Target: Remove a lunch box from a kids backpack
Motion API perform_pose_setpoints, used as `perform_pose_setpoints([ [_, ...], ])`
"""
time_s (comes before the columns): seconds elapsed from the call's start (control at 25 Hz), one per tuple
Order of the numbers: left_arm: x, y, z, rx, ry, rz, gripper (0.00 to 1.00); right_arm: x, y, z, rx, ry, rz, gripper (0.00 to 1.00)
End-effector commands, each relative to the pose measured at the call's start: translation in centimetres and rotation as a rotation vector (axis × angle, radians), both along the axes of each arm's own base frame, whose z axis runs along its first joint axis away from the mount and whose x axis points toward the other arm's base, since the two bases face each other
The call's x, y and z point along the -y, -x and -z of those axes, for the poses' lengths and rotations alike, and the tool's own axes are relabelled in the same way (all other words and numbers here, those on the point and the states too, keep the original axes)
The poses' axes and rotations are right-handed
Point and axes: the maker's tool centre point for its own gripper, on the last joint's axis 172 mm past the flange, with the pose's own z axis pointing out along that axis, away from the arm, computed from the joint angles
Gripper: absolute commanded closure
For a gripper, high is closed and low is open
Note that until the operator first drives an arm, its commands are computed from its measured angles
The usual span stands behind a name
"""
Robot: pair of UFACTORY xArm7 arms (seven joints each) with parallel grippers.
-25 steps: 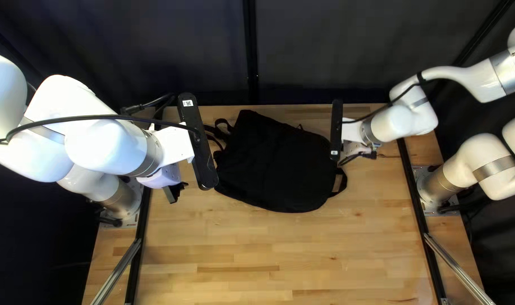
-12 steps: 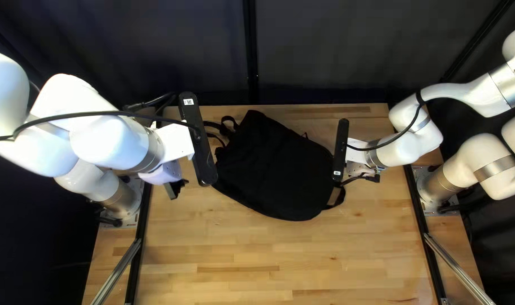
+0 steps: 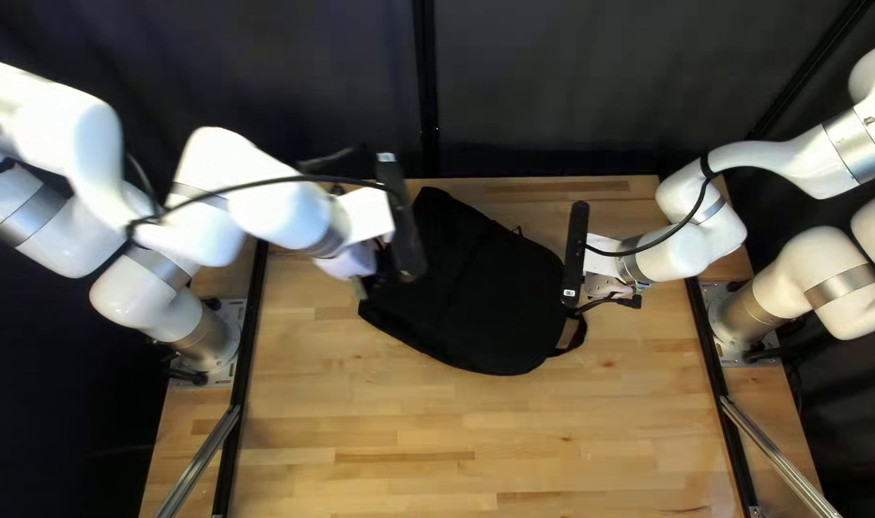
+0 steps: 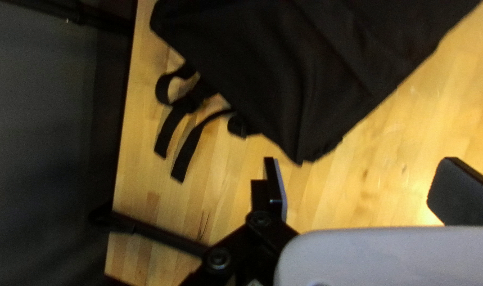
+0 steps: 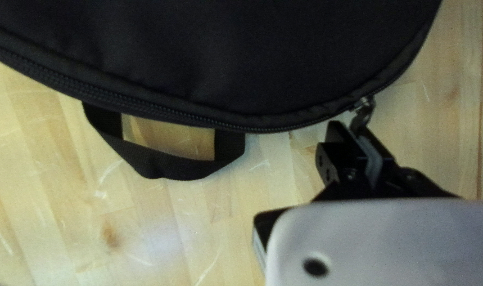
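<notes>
Right claw (image 3: 583, 308) tight on the black backpack's (image 3: 476, 288) zipper pull (image 5: 364, 109).

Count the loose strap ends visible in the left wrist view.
2. Both stick out from the backpack: the outer strap end beside the small webbing loop, the inner strap end nearer my left gripper. More may be hidden under the bag.

- Wide free room over the pale wooden worktop (image 3: 437, 432), along the near side.
- Black cloth backpack (image 3: 476, 288) blocks the middle.
- Loose black straps (image 4: 187, 152) clutter its left end.
- Right hand (image 3: 581, 309), clamped on the metal zipper pull (image 5: 363, 110), crowds the rounded end.
</notes>
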Motion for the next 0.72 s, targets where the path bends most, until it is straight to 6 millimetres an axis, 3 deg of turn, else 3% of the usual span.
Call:
perform_pose_setpoints([
  [0.04,1.2,-0.9,4.1,-0.041,0.038,0.020,0.00,-0.1,0.5,0.4,0.001,0.000,-0.007,1.00],
  [0.2,2.5,-1.4,8.1,-0.096,0.093,0.060,0.00,-0.2,0.6,0.4,0.001,0.002,-0.011,1.00],
  [0.36,1.4,-1.7,8.9,-0.133,0.119,0.077,0.00,-0.4,0.2,0.4,0.001,0.004,-0.015,1.00],
  [0.56,-0.2,1.5,10.2,-0.170,0.143,0.068,0.00,-0.6,0.4,0.6,0.001,0.002,-0.021,1.00],
  [0.72,-0.4,4.9,12.9,-0.194,0.160,0.040,0.00,-0.5,0.1,0.6,0.002,0.002,-0.026,1.00],
])
